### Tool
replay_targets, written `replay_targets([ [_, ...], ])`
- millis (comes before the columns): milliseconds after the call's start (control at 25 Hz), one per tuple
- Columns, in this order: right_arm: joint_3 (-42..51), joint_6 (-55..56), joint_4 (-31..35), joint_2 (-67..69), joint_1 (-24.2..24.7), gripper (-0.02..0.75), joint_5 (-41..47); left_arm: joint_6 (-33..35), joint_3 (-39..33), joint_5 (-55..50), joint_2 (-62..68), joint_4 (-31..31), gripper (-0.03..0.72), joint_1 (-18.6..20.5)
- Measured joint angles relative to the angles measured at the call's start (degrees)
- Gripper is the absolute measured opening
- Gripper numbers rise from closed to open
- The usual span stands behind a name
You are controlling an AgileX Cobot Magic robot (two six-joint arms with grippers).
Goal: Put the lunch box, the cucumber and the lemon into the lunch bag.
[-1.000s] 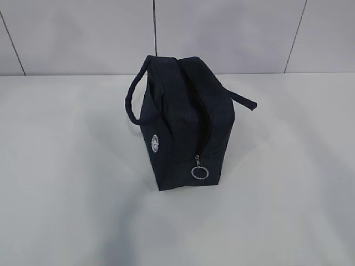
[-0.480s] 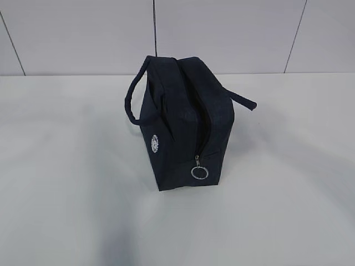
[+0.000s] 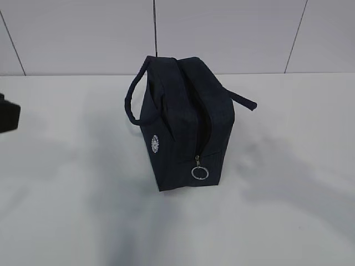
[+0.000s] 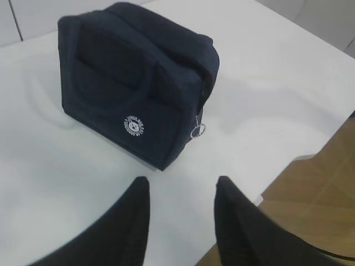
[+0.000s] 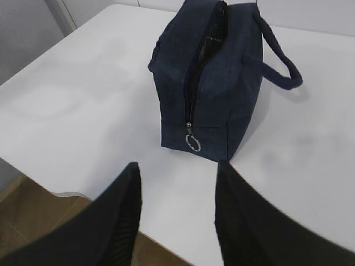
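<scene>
The dark navy lunch bag (image 3: 183,127) stands upright on the white table, with its handles falling to either side. Its top zipper gapes in a dark slit, and the silver ring pull (image 3: 199,172) hangs at the near end. The bag also shows in the left wrist view (image 4: 133,83), logo side, and in the right wrist view (image 5: 213,77), zipper end. My left gripper (image 4: 182,183) is open and empty, short of the bag's near corner. My right gripper (image 5: 177,166) is open and empty, high over the table, well short of the ring pull (image 5: 193,143). The lunch box, cucumber and lemon are out of view.
A dark part of the left arm (image 3: 8,113) pokes in at the left edge of the exterior view. The table's (image 4: 288,100) front edge drops to a brown floor (image 4: 321,188) close to both grippers. A white tiled wall (image 3: 222,33) stands behind the table.
A dark part of the left arm has come into the exterior view at the left edge. Shadows on the table have shifted. The bag has not moved.
</scene>
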State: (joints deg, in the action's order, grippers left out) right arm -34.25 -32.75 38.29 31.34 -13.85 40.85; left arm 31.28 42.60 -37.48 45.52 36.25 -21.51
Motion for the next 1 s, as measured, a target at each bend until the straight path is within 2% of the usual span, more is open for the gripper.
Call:
replay_targets([
  [120,2.29,0.0,1.92,1.68,0.0,0.336,-2.57,0.72,-4.07,1.18,-0.88,2.3,0.281,0.0],
  [200,2.52,0.0,6.15,2.84,0.0,0.336,-4.76,1.09,-5.47,1.43,-1.0,3.11,0.279,0.0],
  [280,2.52,-1.45,10.82,4.41,0.0,0.336,-6.58,1.37,-6.02,1.66,-1.0,3.45,0.274,0.0],
  [480,2.52,-6.43,16.41,14.01,0.0,0.336,-6.48,2.83,-6.17,4.27,-1.0,6.75,0.262,0.0],
  [720,1.78,-21.46,27.23,30.16,0.0,0.349,-5.25,3.49,-6.17,7.12,-1.0,9.59,0.261,0.0],
  [1000,-3.12,-36.06,32.15,48.06,0.0,0.377,-1.3,4.73,-6.72,7.64,-1.0,10.1,0.249,0.0],
])
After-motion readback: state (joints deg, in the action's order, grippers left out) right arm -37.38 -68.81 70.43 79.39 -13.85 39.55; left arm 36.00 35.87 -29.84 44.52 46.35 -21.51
